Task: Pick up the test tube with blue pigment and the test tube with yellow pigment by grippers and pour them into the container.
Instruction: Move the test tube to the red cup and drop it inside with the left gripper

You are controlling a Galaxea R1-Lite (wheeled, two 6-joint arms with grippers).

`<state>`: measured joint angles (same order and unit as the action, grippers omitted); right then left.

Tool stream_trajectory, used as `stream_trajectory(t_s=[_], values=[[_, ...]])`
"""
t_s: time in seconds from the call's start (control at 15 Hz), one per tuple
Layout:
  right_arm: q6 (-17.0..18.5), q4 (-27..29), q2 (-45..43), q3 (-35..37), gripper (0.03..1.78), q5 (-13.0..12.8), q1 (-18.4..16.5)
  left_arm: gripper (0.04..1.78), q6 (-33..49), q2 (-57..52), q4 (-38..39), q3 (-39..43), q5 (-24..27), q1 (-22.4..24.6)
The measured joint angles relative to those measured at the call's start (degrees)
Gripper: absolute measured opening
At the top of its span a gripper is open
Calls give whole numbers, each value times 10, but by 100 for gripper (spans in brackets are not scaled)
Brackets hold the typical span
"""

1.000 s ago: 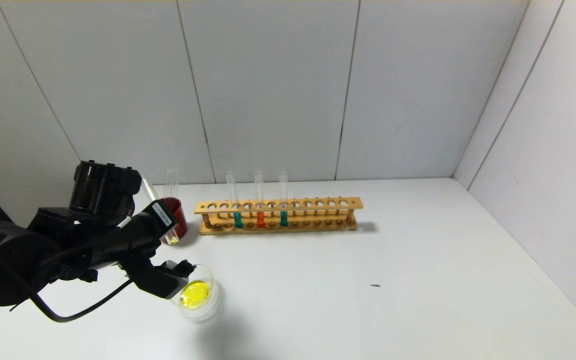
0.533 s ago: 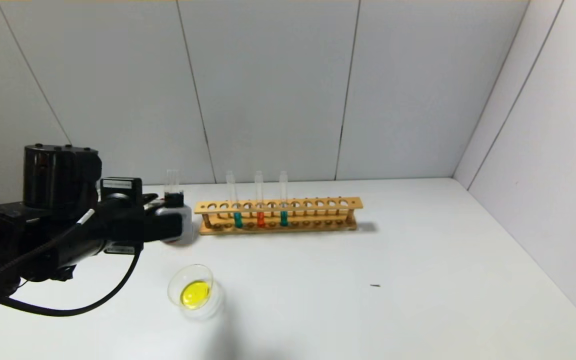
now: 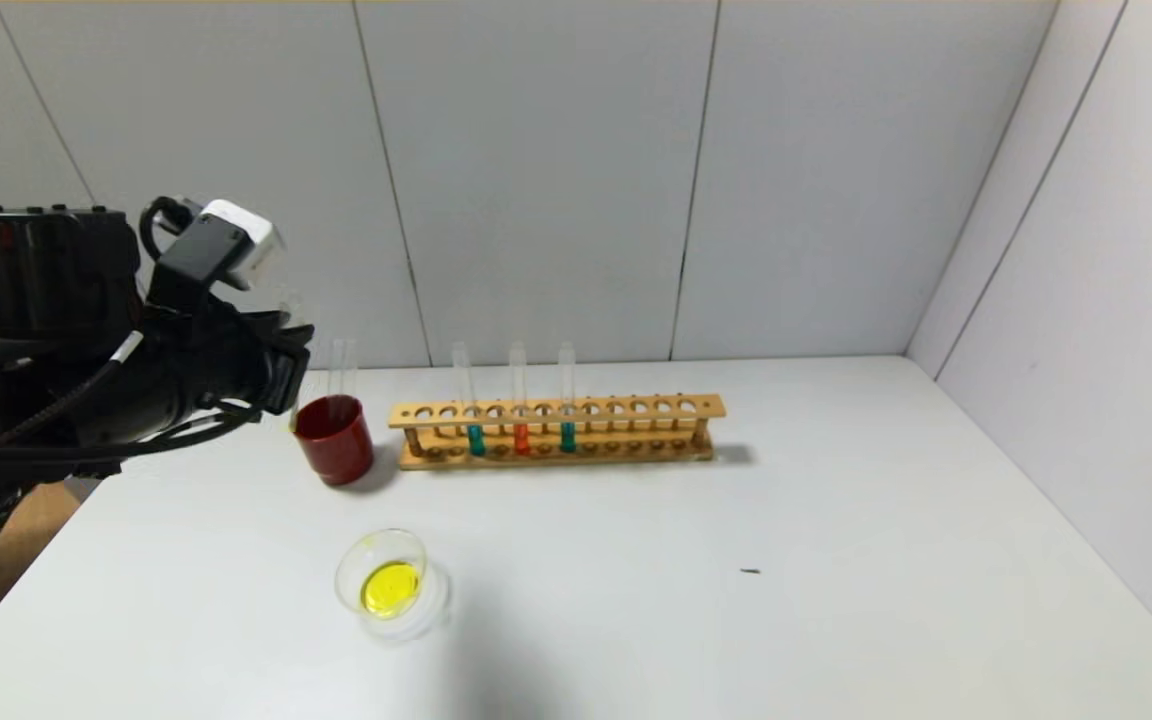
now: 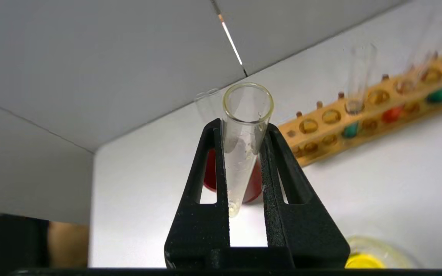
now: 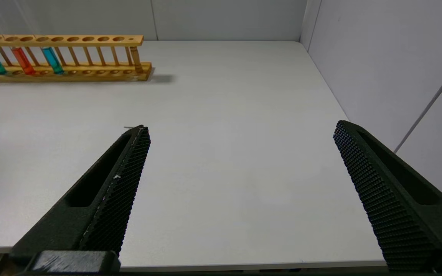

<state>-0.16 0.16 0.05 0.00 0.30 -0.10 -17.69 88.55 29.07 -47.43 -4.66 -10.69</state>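
My left gripper (image 3: 284, 352) is shut on the test tube with yellow pigment (image 4: 244, 145). The tube stands upright, mouth up, and holds only a pale yellow trace at its bottom. It hangs well above the table, beside the red cup (image 3: 334, 440). The container (image 3: 391, 585), a low clear dish, holds yellow liquid near the table's front; it also shows in the left wrist view (image 4: 374, 257). Two test tubes with blue pigment (image 3: 476, 438) (image 3: 568, 436) stand in the wooden rack (image 3: 636, 408). My right gripper (image 5: 241, 126) is open and empty over the bare right side of the table.
An orange-liquid tube (image 3: 521, 438) stands between the blue ones. An empty clear tube (image 3: 341, 365) stands in the red cup. A small dark speck (image 3: 751, 571) lies on the white table. Grey walls close in the back and right.
My left gripper has swung back from over the dish and risen to the left. It has turned the emptied tube from tipped to upright beside the red cup.
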Motion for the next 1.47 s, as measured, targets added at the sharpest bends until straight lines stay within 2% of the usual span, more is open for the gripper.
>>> stream_trajectory(t_s=[0.13,0.33,0.6,1.0,1.27,1.47], values=[[0,0,0,0,175,0,0,30,30,32,24,-24,38,45],[0,0,0,0,175,0,0,30,57,88,62,-70,58,72],[0,0,0,0,175,0,0,30,70,153,68,-99,66,78],[0,0,0,0,175,0,0,30,83,204,72,-92,62,79],[0,0,0,0,175,0,0,30,86,237,130,-79,62,79],[0,0,0,0,175,0,0,30,86,255,145,-70,62,80]])
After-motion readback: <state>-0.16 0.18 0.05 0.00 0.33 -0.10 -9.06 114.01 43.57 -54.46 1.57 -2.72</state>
